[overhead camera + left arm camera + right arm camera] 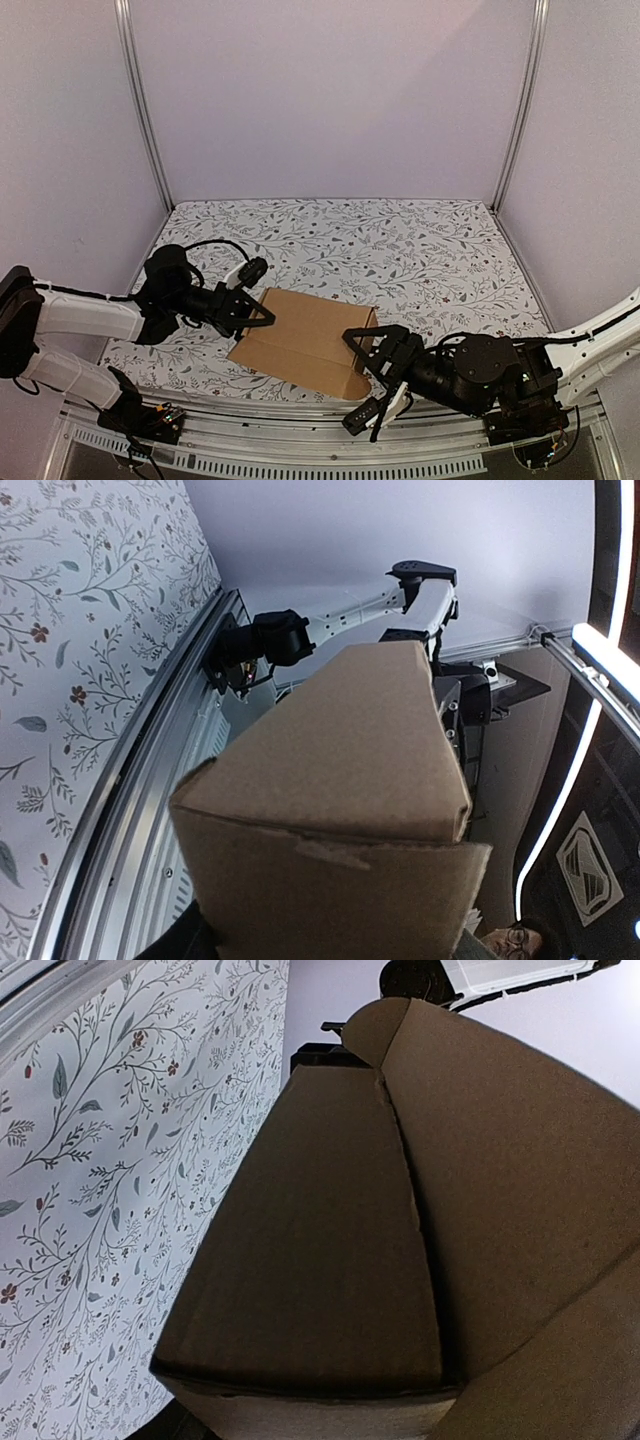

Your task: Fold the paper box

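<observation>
Top external: paper box held above table.
Left gripper: jaws clamped on its left end.
Right gripper: at right end, jaws' state unclear.

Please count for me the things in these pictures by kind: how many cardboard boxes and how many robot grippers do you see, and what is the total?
paper box: 1
grippers: 2 (left gripper, right gripper)
Total: 3
</observation>
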Controlling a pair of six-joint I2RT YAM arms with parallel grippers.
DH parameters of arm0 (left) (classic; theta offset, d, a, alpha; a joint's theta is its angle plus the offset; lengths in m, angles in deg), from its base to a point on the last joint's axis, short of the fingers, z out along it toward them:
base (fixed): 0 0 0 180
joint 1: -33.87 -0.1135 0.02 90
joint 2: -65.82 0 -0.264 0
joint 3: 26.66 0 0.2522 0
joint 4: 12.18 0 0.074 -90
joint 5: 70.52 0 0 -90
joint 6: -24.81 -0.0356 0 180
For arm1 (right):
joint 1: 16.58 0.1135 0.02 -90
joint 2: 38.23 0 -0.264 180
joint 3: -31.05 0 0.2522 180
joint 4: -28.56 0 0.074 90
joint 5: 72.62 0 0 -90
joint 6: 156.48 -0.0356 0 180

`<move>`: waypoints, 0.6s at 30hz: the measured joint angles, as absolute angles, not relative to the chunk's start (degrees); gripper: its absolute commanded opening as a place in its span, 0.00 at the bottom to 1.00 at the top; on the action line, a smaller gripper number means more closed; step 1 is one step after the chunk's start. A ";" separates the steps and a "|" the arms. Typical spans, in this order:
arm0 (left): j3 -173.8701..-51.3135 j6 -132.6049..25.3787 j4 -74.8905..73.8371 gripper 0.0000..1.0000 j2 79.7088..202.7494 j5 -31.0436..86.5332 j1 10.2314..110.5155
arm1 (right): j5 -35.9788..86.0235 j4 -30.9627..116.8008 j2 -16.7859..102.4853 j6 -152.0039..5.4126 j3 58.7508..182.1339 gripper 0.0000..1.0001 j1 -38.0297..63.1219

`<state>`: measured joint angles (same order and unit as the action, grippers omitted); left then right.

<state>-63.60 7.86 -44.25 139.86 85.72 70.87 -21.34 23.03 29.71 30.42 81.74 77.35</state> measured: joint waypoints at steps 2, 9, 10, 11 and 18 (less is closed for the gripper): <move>-63.65 7.62 -44.25 0.48 139.69 85.81 70.87 | -21.71 23.08 29.71 29.72 81.69 0.57 77.55; -63.69 6.79 -43.33 0.74 139.32 85.83 70.98 | -22.91 23.06 29.73 26.42 81.56 0.44 78.44; -63.73 6.42 -42.98 0.77 139.21 85.63 70.98 | -23.11 22.99 29.73 25.77 81.56 0.43 78.55; -63.78 6.14 -42.37 0.80 139.05 85.28 70.98 | -23.31 22.97 29.73 25.09 81.56 0.42 78.62; -65.26 3.69 -36.55 0.86 134.97 82.38 70.95 | -24.27 23.65 29.16 18.68 81.56 0.41 78.73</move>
<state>-65.26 3.69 -36.55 134.97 82.38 70.95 -24.27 23.65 29.16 18.68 81.56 78.73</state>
